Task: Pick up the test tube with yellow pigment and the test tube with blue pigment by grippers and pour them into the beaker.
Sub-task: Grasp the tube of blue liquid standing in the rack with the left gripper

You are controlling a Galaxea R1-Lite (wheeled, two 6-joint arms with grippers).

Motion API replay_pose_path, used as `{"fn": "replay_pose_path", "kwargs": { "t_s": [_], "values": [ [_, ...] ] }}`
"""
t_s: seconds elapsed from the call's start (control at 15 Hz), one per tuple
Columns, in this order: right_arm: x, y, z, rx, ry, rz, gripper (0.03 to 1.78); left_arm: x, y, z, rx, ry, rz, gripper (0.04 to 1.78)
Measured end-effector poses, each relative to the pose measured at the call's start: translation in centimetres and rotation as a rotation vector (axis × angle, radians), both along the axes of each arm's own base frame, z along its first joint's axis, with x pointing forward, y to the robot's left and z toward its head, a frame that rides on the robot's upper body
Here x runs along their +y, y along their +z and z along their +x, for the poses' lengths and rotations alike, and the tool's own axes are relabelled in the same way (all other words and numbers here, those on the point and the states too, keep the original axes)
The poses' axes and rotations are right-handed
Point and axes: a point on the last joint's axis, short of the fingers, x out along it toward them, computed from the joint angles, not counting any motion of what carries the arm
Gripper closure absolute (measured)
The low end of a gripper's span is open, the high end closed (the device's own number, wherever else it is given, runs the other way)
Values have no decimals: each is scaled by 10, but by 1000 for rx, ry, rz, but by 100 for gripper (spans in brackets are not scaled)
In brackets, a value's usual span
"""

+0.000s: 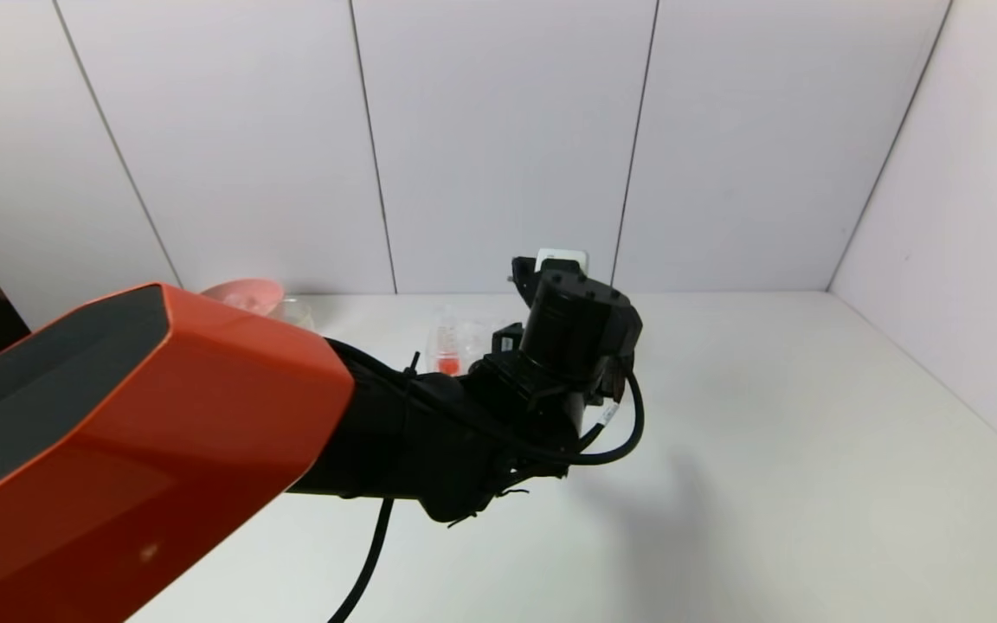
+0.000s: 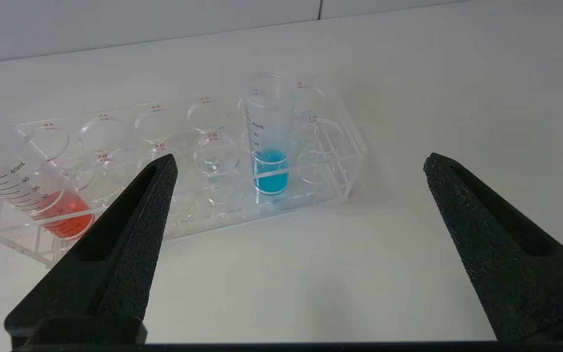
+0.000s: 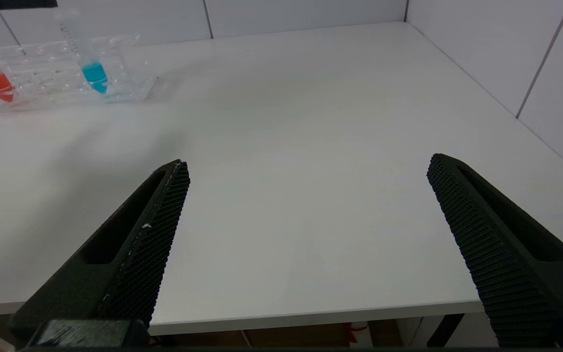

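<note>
White table (image 3: 311, 146) with the left arm (image 1: 118, 433) stretched out over it toward the clear rack (image 2: 340, 161) near the back wall; the arm's orange shell fills much of the head view and its black wrist and gripper cover most of the rack. Left gripper (image 2: 296, 166) hovers just short of the rack, fingers spread wide with nothing between them, aimed roughly at the tube with blue liquid (image 2: 268, 142), which stands upright in a hole near one end of the rack. A tube with orange-red liquid (image 2: 42, 195) leans at the rack's other end. Right gripper (image 3: 306, 171) sits well away from the rack near the table's front edge, likewise spread and empty. Step in hand, as judged: the approach to the blue tube. The next move calls for closing in around its upper part, clear of the rack, then a straight lift. The pink bowl (image 1: 243, 294) and the beaker (image 1: 295, 310) lie beyond the rack's orange-red end, both half hidden by the arm. No yellow tube shows in any view; whether the beaker holds liquid cannot be told
</note>
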Motion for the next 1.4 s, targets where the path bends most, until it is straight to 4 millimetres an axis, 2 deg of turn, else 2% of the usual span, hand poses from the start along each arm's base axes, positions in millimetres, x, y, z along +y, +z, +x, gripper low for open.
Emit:
{"fn": "replay_pose_path", "kwargs": {
  "t_s": [0.33, 0.6, 0.93, 1.4],
  "values": [
    [0, 0, 0, 0, 0, 0, 4, -14, -19, 24, -4, 45, 6, 6],
    [0, 0, 0, 0, 0, 0, 4, -18, -32, 41, -6, 72, 7, 6],
    [0, 0, 0, 0, 0, 0, 4, -21, -38, 62, -23, 101, -10, 6],
    [0, 0, 0, 0, 0, 0, 4, -26, -51, 78, -29, 114, -3, 6]
  ]
}}
